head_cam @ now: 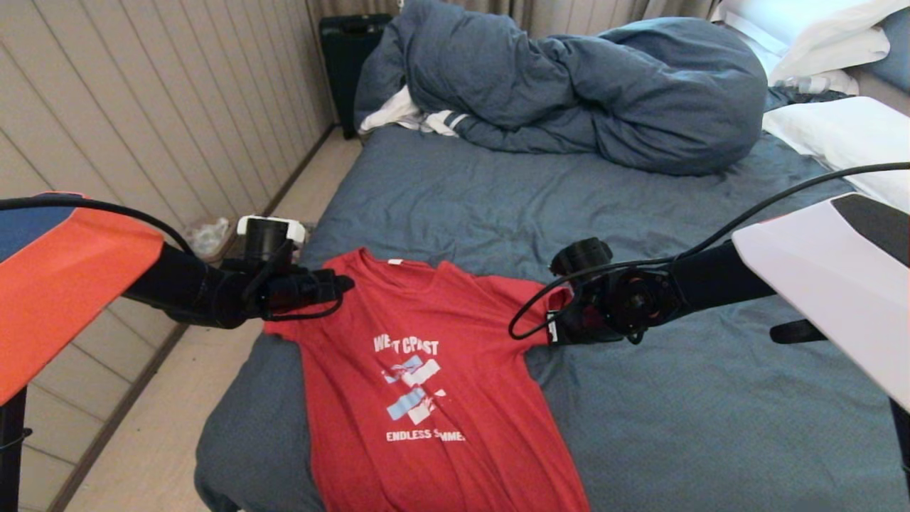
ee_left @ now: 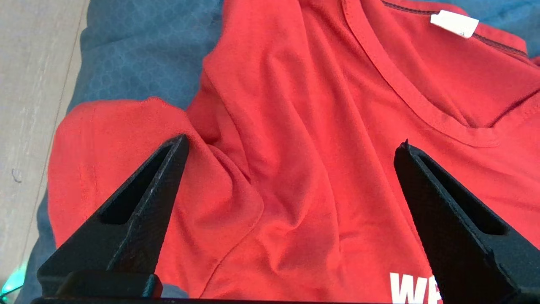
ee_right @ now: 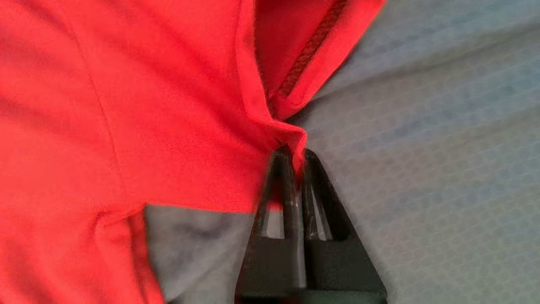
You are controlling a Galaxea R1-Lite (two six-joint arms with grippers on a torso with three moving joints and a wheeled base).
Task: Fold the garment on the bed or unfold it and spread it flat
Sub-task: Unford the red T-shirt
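The garment (head_cam: pixel 426 398), a red T-shirt with white lettering, lies face up on the bed (head_cam: pixel 675 398) near its front left corner, neck toward the duvet. My left gripper (head_cam: pixel 345 284) hovers open over the shirt's left shoulder; in the left wrist view its fingers (ee_left: pixel 294 142) straddle wrinkled red cloth (ee_left: pixel 295 190) without holding it. My right gripper (head_cam: pixel 558 323) is at the right sleeve. In the right wrist view it (ee_right: pixel 296 153) is shut on a pinched fold of the sleeve hem (ee_right: pixel 291 135), with the sheet (ee_right: pixel 422 169) beside it.
A bunched dark blue-grey duvet (head_cam: pixel 569 92) fills the far side of the bed, with a white striped cloth (head_cam: pixel 419 117) at its left end. White pillows (head_cam: pixel 839 128) lie at the far right. Floor (head_cam: pixel 163 427) and a panelled wall run along the bed's left edge.
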